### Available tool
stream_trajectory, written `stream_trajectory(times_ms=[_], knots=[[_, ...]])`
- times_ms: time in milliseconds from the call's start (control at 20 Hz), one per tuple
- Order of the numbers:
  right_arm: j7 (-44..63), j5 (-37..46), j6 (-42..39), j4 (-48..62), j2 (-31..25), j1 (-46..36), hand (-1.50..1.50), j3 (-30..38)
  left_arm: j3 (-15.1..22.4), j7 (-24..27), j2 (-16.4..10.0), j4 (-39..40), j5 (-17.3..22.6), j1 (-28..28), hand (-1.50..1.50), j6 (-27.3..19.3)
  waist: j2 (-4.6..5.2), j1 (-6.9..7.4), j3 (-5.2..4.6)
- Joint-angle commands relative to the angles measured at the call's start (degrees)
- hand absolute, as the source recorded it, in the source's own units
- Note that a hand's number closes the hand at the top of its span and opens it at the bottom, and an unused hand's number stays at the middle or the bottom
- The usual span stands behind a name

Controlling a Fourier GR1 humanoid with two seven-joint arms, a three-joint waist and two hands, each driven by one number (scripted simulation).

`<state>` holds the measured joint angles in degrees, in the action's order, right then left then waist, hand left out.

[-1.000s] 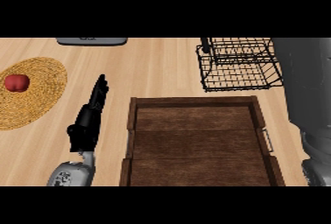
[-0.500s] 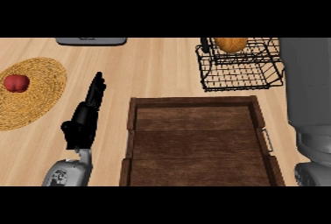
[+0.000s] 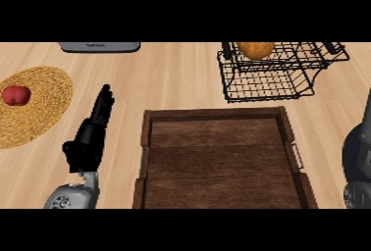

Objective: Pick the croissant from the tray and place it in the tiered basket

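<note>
Left of the tray (image 3: 217,114), the left hand (image 3: 92,128) lies straight-fingered.

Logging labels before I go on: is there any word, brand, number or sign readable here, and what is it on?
On the grey slab at the counter's far edge: a short dark marking, too blurred to read.
No writing shows on the wooden tray, the wire basket or the woven mat.
</note>
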<state>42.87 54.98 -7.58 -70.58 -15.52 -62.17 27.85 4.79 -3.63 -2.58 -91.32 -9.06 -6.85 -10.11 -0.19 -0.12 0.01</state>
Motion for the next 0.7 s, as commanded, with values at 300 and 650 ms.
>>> stream_trajectory(times_ms=[300,650], knots=[[3.04,-16.64,-8.49,-19.27,-7.08,12.46,-1.5,16.22,-1.98,0.47,-0.18,1.56,0.2,-1.23,0.0,-0.86,-0.6,-2.6,0.07],[-3.16,-33.72,-20.52,-29.67,-10.77,30.53,-1.5,31.99,-1.56,1.86,0.05,2.06,-0.04,0.53,0.0,-0.68,-0.37,-2.65,0.07]])
